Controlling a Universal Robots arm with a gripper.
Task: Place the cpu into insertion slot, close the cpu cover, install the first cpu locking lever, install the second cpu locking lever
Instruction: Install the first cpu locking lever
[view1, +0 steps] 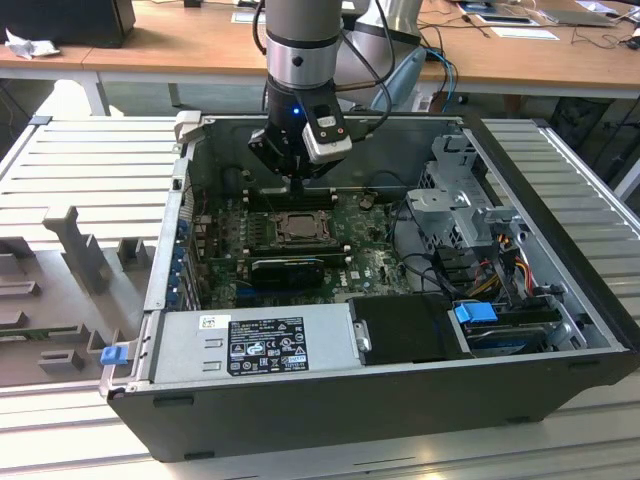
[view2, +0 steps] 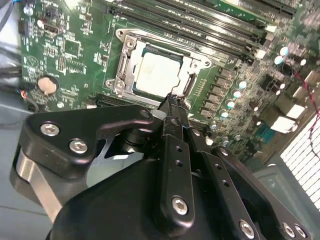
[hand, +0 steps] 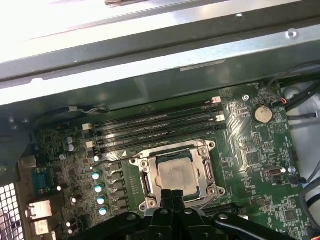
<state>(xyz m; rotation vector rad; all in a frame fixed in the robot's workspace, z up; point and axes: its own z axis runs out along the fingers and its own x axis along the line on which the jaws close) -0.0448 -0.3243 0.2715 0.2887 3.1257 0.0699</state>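
computer case (view1: 300, 400): open on top.
green board (view2: 65, 50): flat on the case floor.
gripper (view2: 172, 102): fingers pinched tight together, holding nothing, tip in the air above the cpu.
cpu cover (view2: 124, 65): lying flat around the cpu.
insertion slot (hand: 146, 183): mid-board, beside the long black slots (hand: 155, 127).
cpu (view2: 160, 75): sitting in the slot, silver face up.

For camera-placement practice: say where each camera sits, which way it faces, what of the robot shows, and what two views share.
Exterior view: off the arm, looking down into the open computer case; shows arm, end effector.
First wrist view: on the arm, facing the cpu; end effector barely shows.
Second wrist view: on the arm, facing the cpu; end effector looms large.
Both wrist views share the cpu.
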